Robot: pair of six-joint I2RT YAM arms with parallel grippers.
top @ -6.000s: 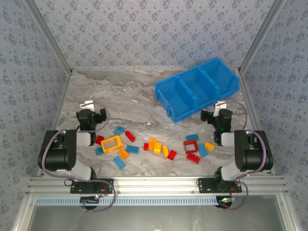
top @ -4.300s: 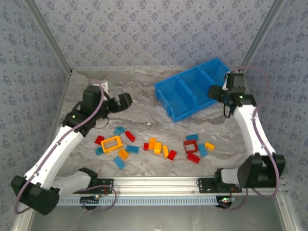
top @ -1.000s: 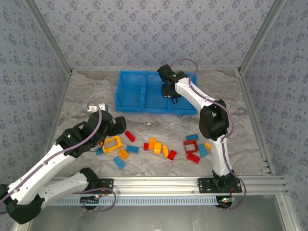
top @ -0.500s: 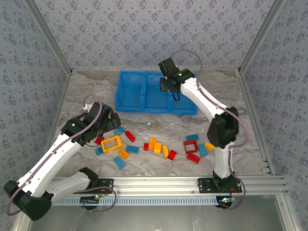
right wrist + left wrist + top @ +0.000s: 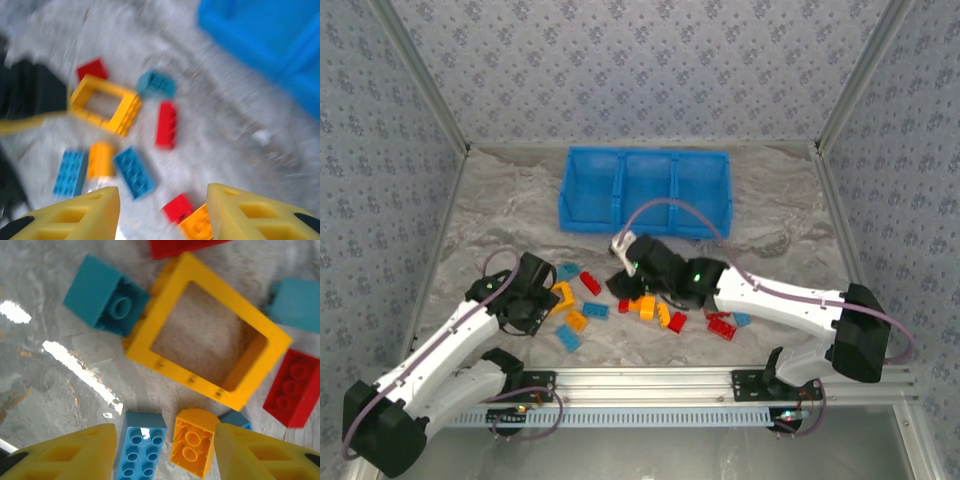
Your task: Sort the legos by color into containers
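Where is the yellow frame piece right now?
In the left wrist view the yellow frame lies flat just ahead of the left claw, a light blue brick against its left edge.

grey marbled tabletop (image 5: 520, 200), patterned blue-grey wallpaper walls (image 5: 640, 70), aluminium frame rails (image 5: 650, 382), bright glare patches on the tabletop

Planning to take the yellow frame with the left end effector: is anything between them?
Yes. In the left wrist view, an orange brick and a light blue brick lie between the fingers of the open left end effector, on the near side of the frame. A teal brick touches the frame's left side.
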